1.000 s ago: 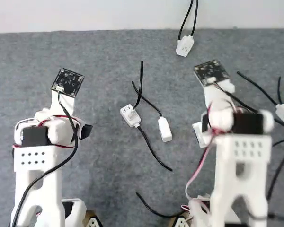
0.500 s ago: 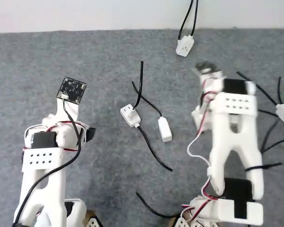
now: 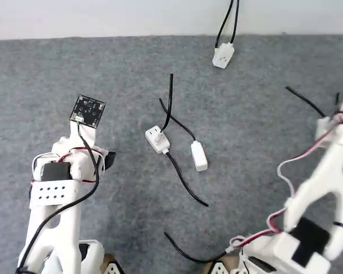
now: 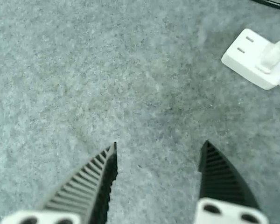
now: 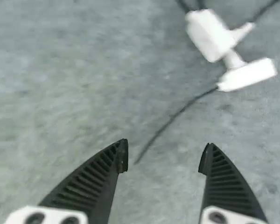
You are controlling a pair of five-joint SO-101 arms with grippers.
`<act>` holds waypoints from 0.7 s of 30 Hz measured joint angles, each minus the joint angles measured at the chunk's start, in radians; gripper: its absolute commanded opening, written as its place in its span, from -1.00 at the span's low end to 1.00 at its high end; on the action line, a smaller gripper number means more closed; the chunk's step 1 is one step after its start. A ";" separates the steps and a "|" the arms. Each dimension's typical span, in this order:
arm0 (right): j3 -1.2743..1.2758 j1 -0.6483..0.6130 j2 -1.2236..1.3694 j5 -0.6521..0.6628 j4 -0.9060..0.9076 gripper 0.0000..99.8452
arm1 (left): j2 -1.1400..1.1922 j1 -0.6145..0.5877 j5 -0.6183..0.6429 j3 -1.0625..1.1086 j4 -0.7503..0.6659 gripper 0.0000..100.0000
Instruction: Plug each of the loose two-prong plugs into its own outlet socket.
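Closest to me, my left hand (image 4: 161, 143) hangs over the bare grey table (image 3: 103, 63) with its jaws spread wide and nothing between them. My right hand (image 5: 166, 142), out at the right side, is just as wide open and just as empty. Neither touches a plug or a cord. Ahead of my right hand lie two white cord-end pieces (image 5: 210, 33) close together, with a thin black cord (image 5: 172, 121) running past them. They are too blurred for me to tell whether they are joined or only lying beside each other. Ahead of my left hand is a white socket block (image 4: 254, 58), its two slots showing and unfilled. In the high view that socket block (image 3: 158, 139) sits mid-table. A white two-prong plug (image 3: 199, 155) is seated in it, beside the open slots, and the black cords (image 3: 183, 180) of both loop across the table. Farthest off, at the table's back edge, a second socket (image 3: 223, 55) lies at the end of its own pair of cords, with nothing in it that I can see. So I judge the job under way. The pair in the middle is joined, but picking up a plug, lining up its prongs and pushing it home are all left to do for any plug still loose.
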 measured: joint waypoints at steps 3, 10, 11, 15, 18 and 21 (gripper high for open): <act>-0.003 0.058 0.115 0.015 -0.087 -0.49 | 0.000 0.000 -0.006 0.000 0.000 -0.46; -0.252 0.147 0.545 0.017 -0.183 -0.49 | 0.000 0.000 -0.006 0.000 0.000 -0.46; -0.310 0.149 0.612 0.021 -0.183 -0.49 | 0.000 0.000 -0.006 0.000 0.000 -0.46; -0.551 0.149 0.858 0.089 -0.183 -0.49 | 0.000 0.000 -0.006 0.018 0.000 -0.46; -0.732 0.147 0.996 0.123 -0.183 -0.49 | 0.000 0.000 -0.006 0.026 0.000 -0.46; -0.902 0.155 1.086 0.163 -0.183 -0.49 | 0.000 0.000 -0.006 0.026 0.000 -0.46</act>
